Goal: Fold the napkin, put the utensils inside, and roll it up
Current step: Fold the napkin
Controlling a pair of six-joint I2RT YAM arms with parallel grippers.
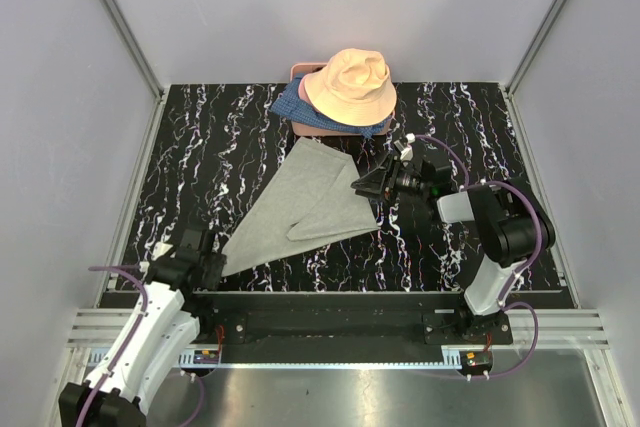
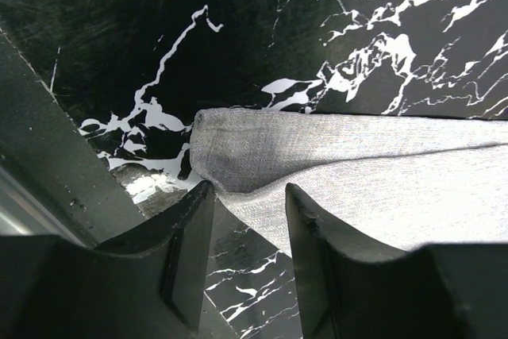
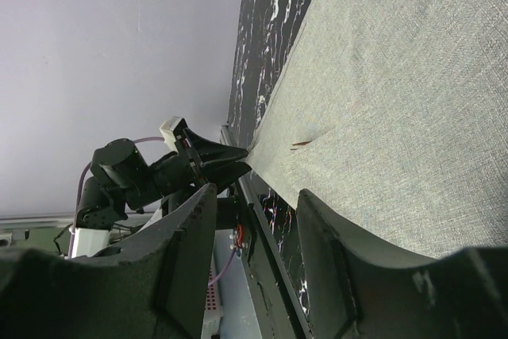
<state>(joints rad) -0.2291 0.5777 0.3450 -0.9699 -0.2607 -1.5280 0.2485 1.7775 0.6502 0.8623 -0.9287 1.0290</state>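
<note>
The light-grey napkin (image 1: 305,202) lies folded over into a long pointed shape on the black marble table (image 1: 200,147). My left gripper (image 1: 207,259) is open at its near-left corner. In the left wrist view that corner (image 2: 238,144) lies just ahead of and between the fingertips of the left gripper (image 2: 250,192). My right gripper (image 1: 368,185) is open above the napkin's right edge. In the right wrist view the napkin (image 3: 381,101) fills the right side beside the right gripper (image 3: 255,193). A thin brown sliver (image 3: 304,144) shows on the cloth. The utensils are otherwise hidden.
A peach bucket hat (image 1: 350,85) sits on blue patterned fabric (image 1: 288,104) over a pink object (image 1: 300,69) at the back of the table. Grey walls enclose the table on three sides. A metal rail (image 1: 330,297) runs along the near edge.
</note>
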